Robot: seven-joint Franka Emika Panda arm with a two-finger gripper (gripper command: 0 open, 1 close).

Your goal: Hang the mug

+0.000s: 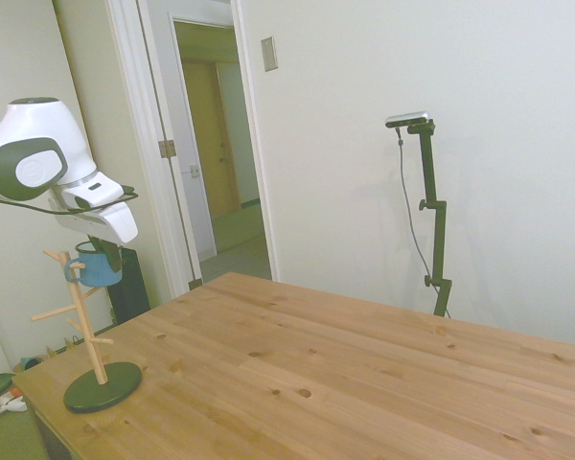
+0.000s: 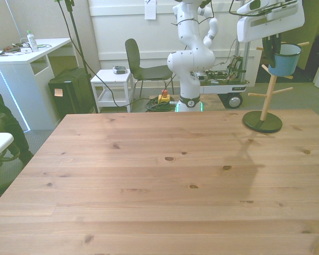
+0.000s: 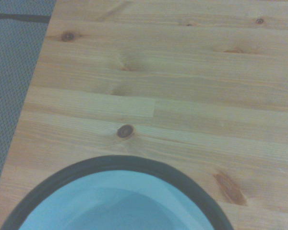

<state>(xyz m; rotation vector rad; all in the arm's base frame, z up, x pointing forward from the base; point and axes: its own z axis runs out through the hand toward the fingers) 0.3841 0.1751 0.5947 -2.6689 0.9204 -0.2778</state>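
The mug (image 1: pixel 98 268) is light blue with a dark rim and hangs upright in the air beside the top of a wooden mug tree (image 1: pixel 84 321). Its small handle faces the tree's top pegs, and I cannot tell whether handle and peg touch. My gripper (image 1: pixel 106 253) comes down from above and is shut on the mug's rim. In the front view the mug (image 2: pixel 285 58) sits at the far right, level with the tree's upper pegs (image 2: pixel 268 68), under the gripper (image 2: pixel 272 44). The wrist view looks down into the mug's light blue inside (image 3: pixel 120 203).
The tree's dark round base (image 1: pixel 103 387) stands near a corner of the wooden table (image 1: pixel 345 383), close to its edges. Bare pegs stick out lower on the pole (image 2: pixel 265 98). Beyond the table are a dark chair (image 2: pixel 141 66) and a white desk (image 2: pixel 26 58).
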